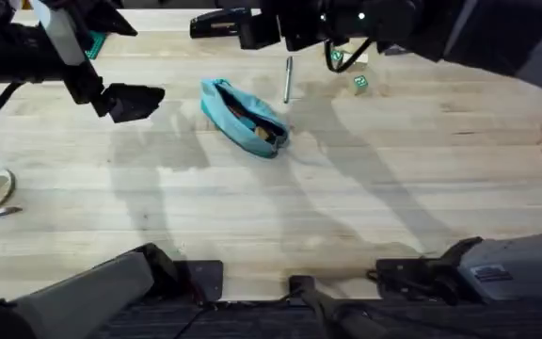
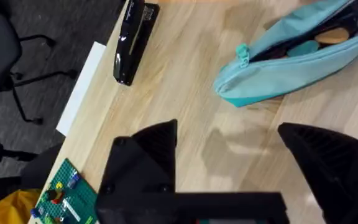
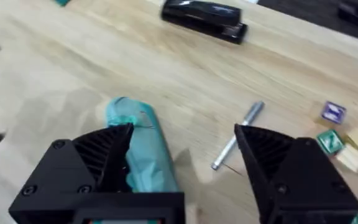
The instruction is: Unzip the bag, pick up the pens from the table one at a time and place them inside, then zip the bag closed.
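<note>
The bag (image 1: pixel 244 117) lies unzipped mid-surface (image 1: pixel 280 207), its mouth gaping; the soft fabric would likely sag and slide if pushed. One pen (image 1: pixel 288 79) lies just beyond it, apart: slim, rigid, probably slippery, best pinched across mid-barrel. The left pincer (image 2: pixel 229 168) and right pincer (image 3: pixel 184 168) both hover released, grasping nothing.

Beyond the table edge in the left wrist view you see dark grey carpet floor (image 2: pixel 17 93), with a black office chair (image 2: pixel 2 53) on a star base at the upper left of the frame. At the lower left corner, note a yellow object (image 2: pixel 8 208). Lighting is even, casting soft shadows.
</note>
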Available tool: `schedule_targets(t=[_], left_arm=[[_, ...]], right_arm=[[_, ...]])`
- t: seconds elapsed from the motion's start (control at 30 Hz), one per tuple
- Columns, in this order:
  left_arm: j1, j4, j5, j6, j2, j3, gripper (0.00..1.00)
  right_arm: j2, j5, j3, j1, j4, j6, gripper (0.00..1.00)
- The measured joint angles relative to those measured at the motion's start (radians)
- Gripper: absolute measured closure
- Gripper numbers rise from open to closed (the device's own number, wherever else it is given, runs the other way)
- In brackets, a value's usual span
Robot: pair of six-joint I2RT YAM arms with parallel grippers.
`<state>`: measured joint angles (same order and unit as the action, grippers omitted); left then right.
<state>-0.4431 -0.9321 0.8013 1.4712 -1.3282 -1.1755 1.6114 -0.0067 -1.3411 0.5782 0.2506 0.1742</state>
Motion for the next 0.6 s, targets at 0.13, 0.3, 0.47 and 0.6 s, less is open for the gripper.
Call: schedule_targets(t=[0.13, 0.3, 0.47, 0.6], left_arm=[[0.0, 0.0, 0.0, 0.0, 0.0, 0.0, 0.008], [0.0, 0.0, 0.0, 0.0, 0.0, 0.0, 0.007], [0.0, 0.0, 0.0, 0.0, 0.0, 0.0, 0.008], [0.0, 0.0, 0.0, 0.0, 0.0, 0.0, 0.008]], right_arm=[[0.015, 0.112, 0.0, -0.007, 0.038, 0.089, 0.003], [0.034, 0.27, 0.0, -0.008, 0.066, 0.225, 0.003], [0.054, 0.289, 0.0, -0.008, 0.066, 0.332, 0.003], [0.065, 0.278, 0.0, -0.008, 0.063, 0.367, 0.003]])
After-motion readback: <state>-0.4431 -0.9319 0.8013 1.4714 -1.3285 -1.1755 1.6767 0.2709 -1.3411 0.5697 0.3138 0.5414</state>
